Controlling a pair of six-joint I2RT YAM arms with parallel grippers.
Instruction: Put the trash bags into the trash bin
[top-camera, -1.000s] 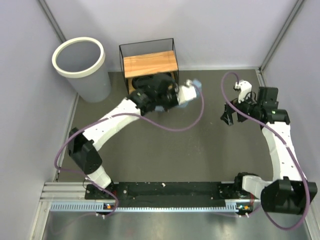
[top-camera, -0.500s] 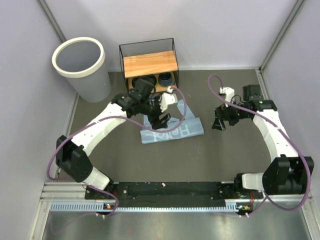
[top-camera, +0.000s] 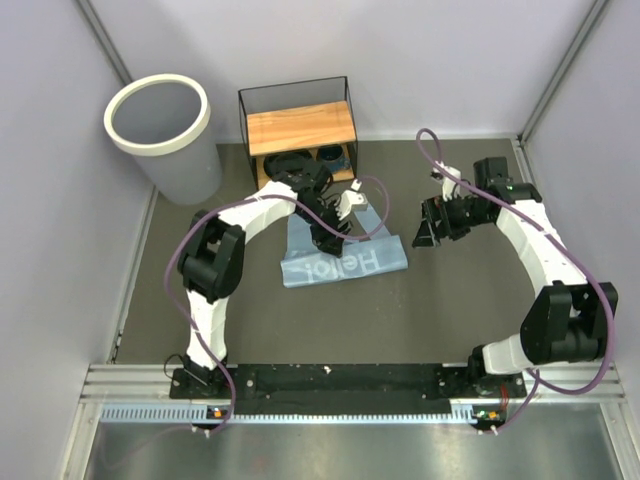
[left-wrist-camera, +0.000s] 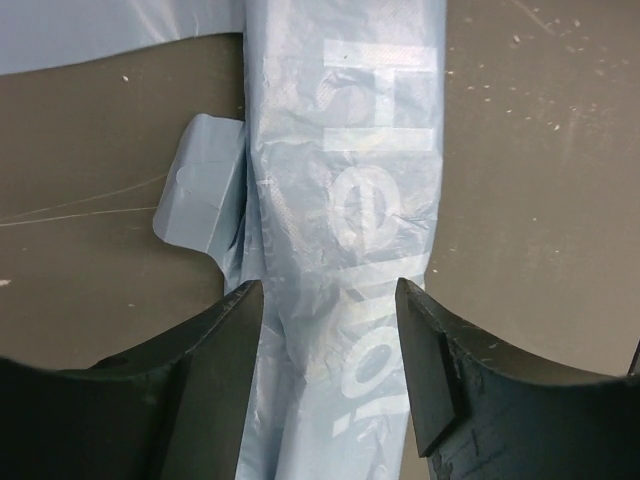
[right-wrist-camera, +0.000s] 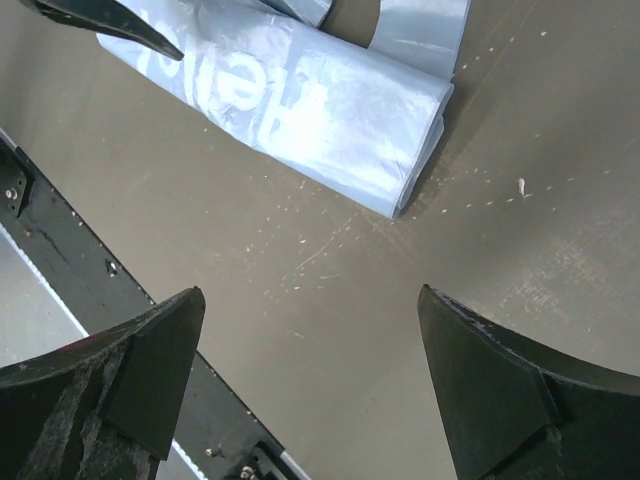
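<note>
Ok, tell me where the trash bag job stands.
Done: nothing; no bag shows in the trash bin. In hand: the left end effector, jaws open, hangs over the folded trash bag lying on the table. Left: grip it, carry it to the bin.

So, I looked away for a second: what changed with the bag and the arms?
The left gripper let go of the bag, which now lies flat on the table, open jaws straddling it. The right gripper, open, moved in toward the bag. Unchanged: bin, shelf.

A black-wire wooden shelf (top-camera: 300, 127) stands over dark bowls (top-camera: 287, 160).
</note>
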